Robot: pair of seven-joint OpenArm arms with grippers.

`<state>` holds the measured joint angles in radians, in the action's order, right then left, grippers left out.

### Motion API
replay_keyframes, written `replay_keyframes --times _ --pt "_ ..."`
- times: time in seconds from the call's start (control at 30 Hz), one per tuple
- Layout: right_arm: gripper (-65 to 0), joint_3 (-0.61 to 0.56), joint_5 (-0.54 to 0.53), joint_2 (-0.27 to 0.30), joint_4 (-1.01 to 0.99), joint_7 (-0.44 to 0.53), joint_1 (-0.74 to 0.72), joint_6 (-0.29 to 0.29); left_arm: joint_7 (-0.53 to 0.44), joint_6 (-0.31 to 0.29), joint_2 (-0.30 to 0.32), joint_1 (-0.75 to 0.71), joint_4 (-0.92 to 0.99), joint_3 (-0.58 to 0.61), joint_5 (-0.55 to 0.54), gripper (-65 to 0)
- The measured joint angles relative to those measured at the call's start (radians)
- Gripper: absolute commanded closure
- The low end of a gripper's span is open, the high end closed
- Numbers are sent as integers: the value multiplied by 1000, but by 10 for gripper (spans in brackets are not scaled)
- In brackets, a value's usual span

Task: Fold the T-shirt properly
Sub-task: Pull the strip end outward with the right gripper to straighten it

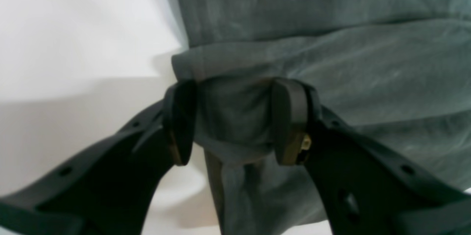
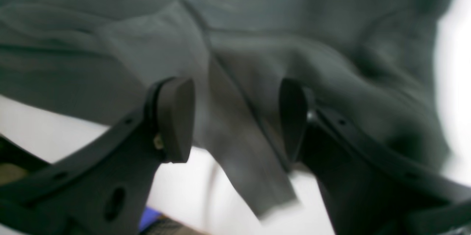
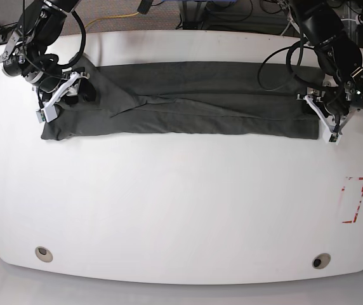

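The dark charcoal T-shirt (image 3: 194, 108) lies as a long folded strip across the far half of the white table (image 3: 181, 203). My left gripper (image 3: 316, 109) is at the strip's right end. In the left wrist view its jaws (image 1: 233, 124) stand apart with a bunched fold of the T-shirt (image 1: 331, 62) between the pads. My right gripper (image 3: 83, 92) is at the strip's left end. In the right wrist view it (image 2: 235, 117) is open, with a blurred flap of the T-shirt (image 2: 257, 14) lying between the fingers, against the right finger (image 2: 292, 117).
A red outlined rectangle (image 3: 353, 200) is marked on the table at the right. Two round fittings (image 3: 42, 253) (image 3: 321, 260) sit near the front edge. Cables (image 3: 232, 13) run behind the table's back edge.
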<state>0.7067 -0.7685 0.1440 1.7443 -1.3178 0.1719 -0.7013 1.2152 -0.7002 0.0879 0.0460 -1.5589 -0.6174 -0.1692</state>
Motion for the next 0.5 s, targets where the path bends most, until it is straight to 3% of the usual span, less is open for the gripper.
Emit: replay_keyframes --times 0.1,0.37,0.5 --pt "-341 -1 12 8 -98 43 -21 6 5 1 1 19 2 -3 -45 -311" --pt "-341 0 -20 88 -322 129 -75 1 20 3 29 24 7 -1 -343 -314" --pt "-341 -2 -12 91 -328 138 -79 2 79 3 69 24 16 -3 -472 -378"
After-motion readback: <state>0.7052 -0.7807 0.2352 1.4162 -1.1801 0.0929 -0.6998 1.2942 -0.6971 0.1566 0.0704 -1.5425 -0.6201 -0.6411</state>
